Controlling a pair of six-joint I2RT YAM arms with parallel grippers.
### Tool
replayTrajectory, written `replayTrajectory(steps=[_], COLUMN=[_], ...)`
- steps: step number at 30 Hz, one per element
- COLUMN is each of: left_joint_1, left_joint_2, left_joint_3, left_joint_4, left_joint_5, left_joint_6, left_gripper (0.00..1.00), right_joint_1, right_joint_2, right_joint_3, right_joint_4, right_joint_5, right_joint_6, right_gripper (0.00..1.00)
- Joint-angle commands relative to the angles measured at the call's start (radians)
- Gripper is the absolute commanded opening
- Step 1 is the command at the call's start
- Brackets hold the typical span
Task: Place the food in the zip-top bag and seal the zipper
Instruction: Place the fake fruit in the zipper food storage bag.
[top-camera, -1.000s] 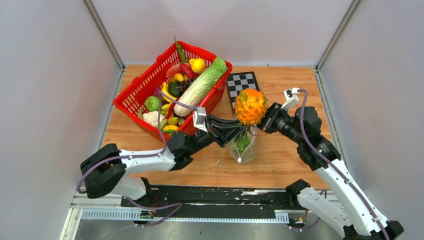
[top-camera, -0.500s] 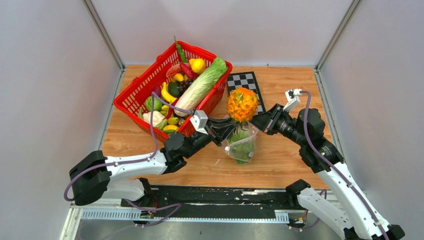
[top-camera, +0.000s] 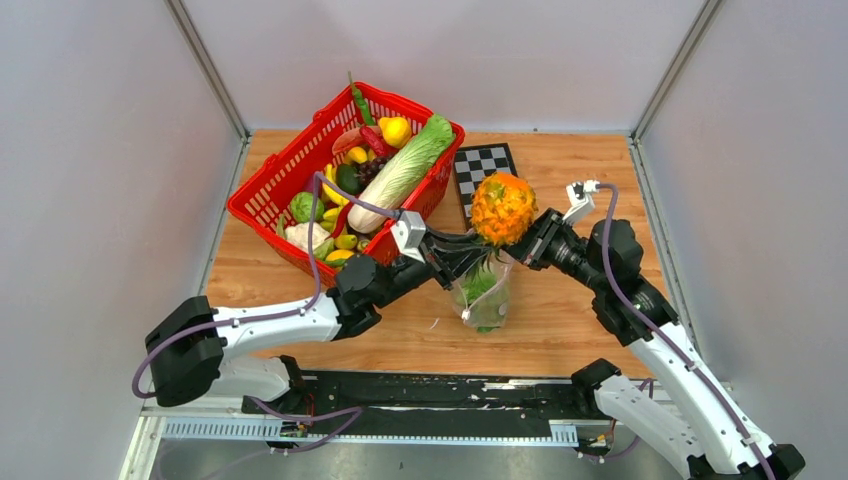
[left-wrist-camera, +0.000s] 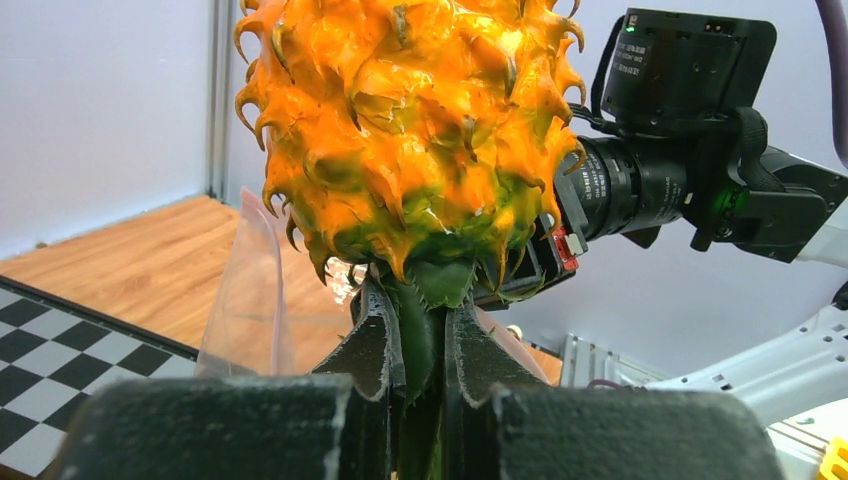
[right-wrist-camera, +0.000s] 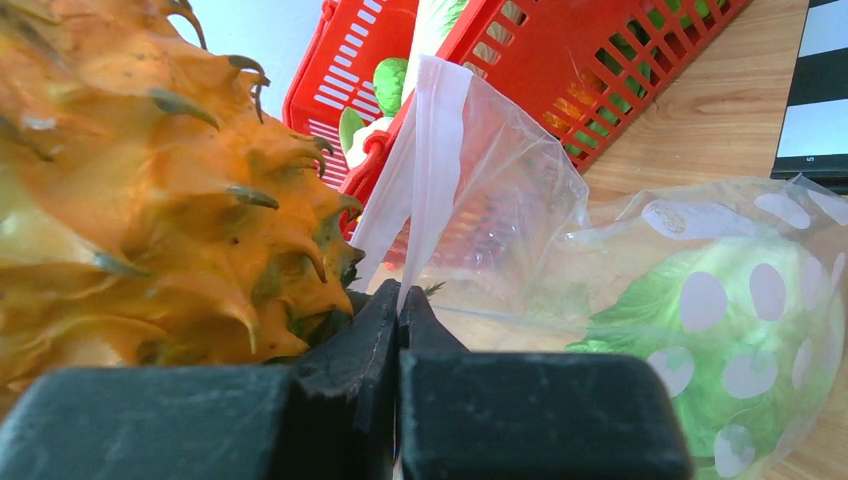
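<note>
Above the clear dotted plastic bag (top-camera: 488, 300), its rim pinched by the right gripper (right-wrist-camera: 398, 312), the left gripper (left-wrist-camera: 424, 335), nipping the stalk of the spiky orange toy fruit (top-camera: 502, 208), should centre it, then lower.

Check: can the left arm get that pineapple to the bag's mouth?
Probably yes: the right gripper pinches the zip-top bag by its rim beside the pineapple, nothing between them; fit looks tight.

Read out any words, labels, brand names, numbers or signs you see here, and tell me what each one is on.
White label on the right arm's wrist camera: print is there, but too small to read.
Red basket, checkerboard, zip-top bag: no writing shows.
Nothing else legible in any view.
</note>
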Motion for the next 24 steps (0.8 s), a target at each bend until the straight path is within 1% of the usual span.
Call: replayTrajectory(steps=[1,3,5,7,8,9,10,11,13,17,21,24], left_joint_1=[-0.002,-0.002,0.000,-0.002,-0.001,-0.002,-0.001,-0.002,-0.002,-0.002,-0.001,-0.001], left_joint_2=[0.012,0.023,0.043,0.063,0.072,0.079,0.083,0.080,0.059,-0.003,-0.056,-0.105], left_joint_3=[-0.023,-0.057,-0.064,-0.058,-0.052,-0.045,-0.039,-0.034,-0.030,-0.011,0.022,0.047], left_joint_4=[0.038,0.075,0.076,0.050,0.044,0.036,0.026,0.014,-0.026,-0.183,-0.328,-0.430], left_joint_5=[0.026,0.017,0.037,0.082,0.105,0.125,0.139,0.146,0.141,0.092,0.073,0.022], left_joint_6=[-0.036,-0.045,-0.045,-0.048,-0.050,-0.048,-0.049,-0.044,-0.024,0.037,0.110,0.157], left_gripper=[0.05,0.12,0.26,0.29,0.33,0.39,0.43,0.50,0.57,0.66,0.67,0.67], right_joint_1=[0.004,0.004,0.004,0.003,0.003,0.003,0.004,0.004,0.004,0.004,0.004,0.003], right_joint_2=[-0.034,-0.039,-0.044,-0.047,-0.047,-0.047,-0.049,-0.052,-0.056,-0.063,-0.064,-0.064], right_joint_3=[0.005,0.007,0.011,0.014,0.016,0.017,0.017,0.016,0.015,0.019,0.020,0.025], right_joint_4=[0.089,0.092,0.093,0.093,0.091,0.086,0.082,0.079,0.075,0.060,0.049,0.022], right_joint_5=[0.007,0.010,0.012,0.009,0.007,0.006,0.009,0.012,0.018,0.035,0.047,0.062], right_joint_6=[0.029,0.031,0.035,0.035,0.033,0.032,0.032,0.031,0.029,0.018,0.006,-0.020], right_gripper=[0.00,0.00,0.00,0.00,0.00,0.00,0.00,0.00,0.00,0.00,0.00,0.00])
